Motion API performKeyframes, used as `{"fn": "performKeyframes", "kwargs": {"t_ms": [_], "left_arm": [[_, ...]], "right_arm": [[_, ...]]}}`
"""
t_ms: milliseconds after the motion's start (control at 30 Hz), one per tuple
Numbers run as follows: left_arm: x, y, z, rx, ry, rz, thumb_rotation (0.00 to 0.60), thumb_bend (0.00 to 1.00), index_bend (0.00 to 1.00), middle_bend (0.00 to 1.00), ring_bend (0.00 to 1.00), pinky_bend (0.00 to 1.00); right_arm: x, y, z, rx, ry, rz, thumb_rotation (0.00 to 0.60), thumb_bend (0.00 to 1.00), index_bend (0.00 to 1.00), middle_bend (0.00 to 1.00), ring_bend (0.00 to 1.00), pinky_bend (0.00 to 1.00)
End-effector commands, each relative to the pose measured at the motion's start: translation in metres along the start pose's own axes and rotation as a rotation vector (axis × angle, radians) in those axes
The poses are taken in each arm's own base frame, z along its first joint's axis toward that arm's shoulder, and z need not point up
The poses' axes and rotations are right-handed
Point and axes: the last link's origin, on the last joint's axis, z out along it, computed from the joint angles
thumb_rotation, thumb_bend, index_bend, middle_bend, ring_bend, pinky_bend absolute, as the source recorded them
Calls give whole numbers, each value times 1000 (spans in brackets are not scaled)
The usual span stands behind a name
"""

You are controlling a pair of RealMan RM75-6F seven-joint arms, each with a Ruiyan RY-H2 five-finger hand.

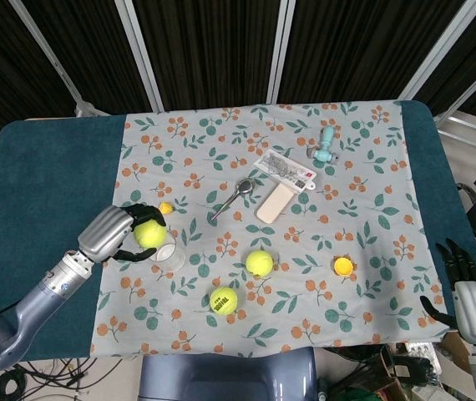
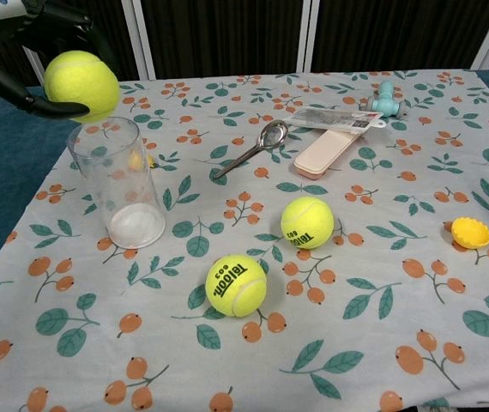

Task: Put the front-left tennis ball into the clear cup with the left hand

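My left hand (image 1: 119,233) (image 2: 21,47) holds a yellow tennis ball (image 1: 149,233) (image 2: 81,85) in the air, just above and left of the rim of the clear cup (image 1: 165,251) (image 2: 122,183). The cup stands upright on the floral cloth with nothing inside it. Two other tennis balls (image 1: 260,263) (image 1: 223,300) lie on the cloth to the cup's right, seen in the chest view as the nearer ball (image 2: 236,284) and the farther ball (image 2: 306,222). My right hand (image 1: 463,288) hangs off the table's front right corner, fingers spread, holding nothing.
A spoon (image 1: 235,195) (image 2: 257,145), a pink case (image 1: 275,201) (image 2: 329,151), a printed packet (image 1: 285,168), a teal toy (image 1: 326,144) (image 2: 383,99) and an orange cap (image 1: 343,266) (image 2: 472,232) lie on the cloth (image 1: 372,209). A small yellow piece (image 1: 164,207) sits behind the cup.
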Motion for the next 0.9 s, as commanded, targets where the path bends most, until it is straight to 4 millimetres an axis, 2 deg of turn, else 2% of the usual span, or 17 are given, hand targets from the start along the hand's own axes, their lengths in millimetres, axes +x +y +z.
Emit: {"fn": "performKeyframes", "kwargs": {"t_ms": [33, 133, 267, 500, 767, 900], "left_arm": [[-4, 1, 2, 3, -27, 3, 600, 210, 398, 439, 365, 552], [-6, 0, 3, 8, -49, 7, 600, 134, 379, 401, 347, 531], [-7, -1, 2, 8, -67, 0, 600, 84, 353, 360, 317, 486], [-4, 3, 0, -16, -85, -33, 600, 52, 309, 244, 156, 247], [14, 1, -9, -21, 14, -33, 600, 52, 297, 243, 141, 218], [29, 1, -23, -24, 101, 104, 600, 51, 293, 227, 141, 207]], "right_arm": [[0, 0, 0, 0, -1, 0, 600, 174, 0, 0, 69, 240], [0, 0, 0, 1, -1, 0, 600, 174, 0, 0, 69, 240], [0, 0, 0, 1, -1, 1, 600, 174, 0, 0, 69, 240], [0, -1, 0, 3, 0, 2, 600, 174, 0, 0, 69, 240], [0, 0, 0, 1, -2, 2, 600, 173, 0, 0, 69, 240], [-1, 0, 0, -2, -4, 1, 600, 174, 0, 0, 69, 240]]}}
